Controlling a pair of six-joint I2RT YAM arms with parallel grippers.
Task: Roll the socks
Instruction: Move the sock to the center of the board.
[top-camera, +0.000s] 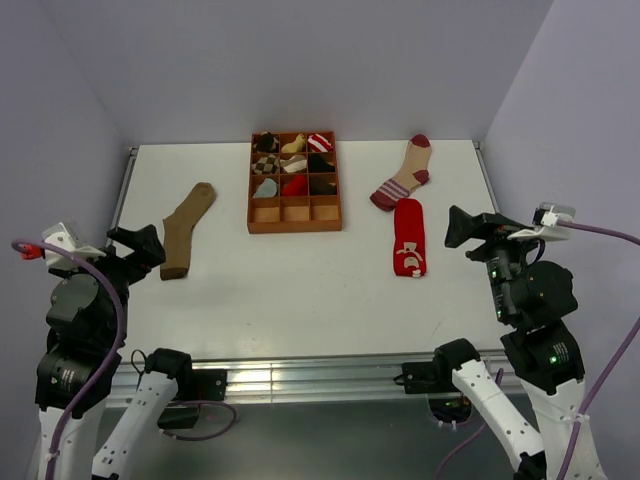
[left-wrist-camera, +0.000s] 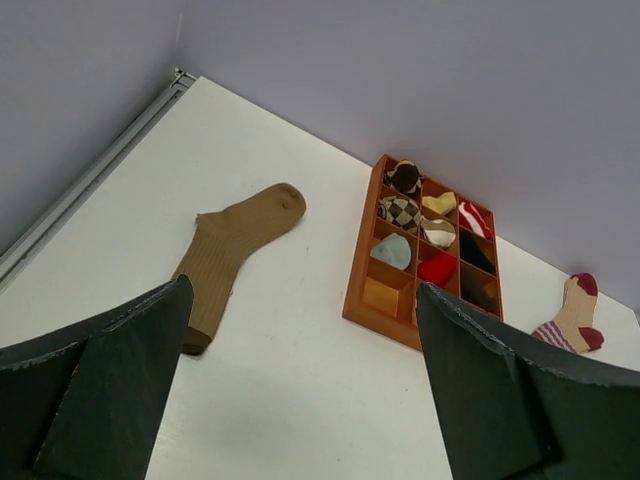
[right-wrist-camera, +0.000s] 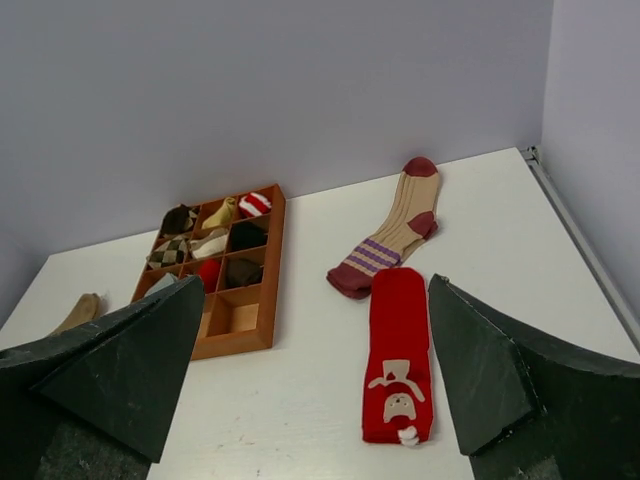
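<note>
At the far left, the left hand (top-camera: 143, 246), spread wide with nothing between the fingers, raised over the table (top-camera: 300, 310). Just beside it on its right and stretching ahead, the plain brown sock (top-camera: 186, 232), flat, toe pointing away from the hand. Whole in the left wrist view; from the right wrist, only a tip at the picture's left edge.

Further right of this hand and well ahead, a wooden tray (top-camera: 296, 228) of twelve compartments. In the three far rows, small sock bundles (left-wrist-camera: 420, 215), among them checkered, light blue, red and black ones. In the near row, bare wood.

Then the right hand (top-camera: 462, 228), also spread wide and holding nothing. Near it on its left, the red sock with white pattern (top-camera: 408, 240), lying straight, visible only from above and from the right wrist. Beyond that, the beige sock with maroon stripes (top-camera: 404, 176), slanted, cuff just beside the red one. Also partly visible at the right edge of the left wrist view.
</note>
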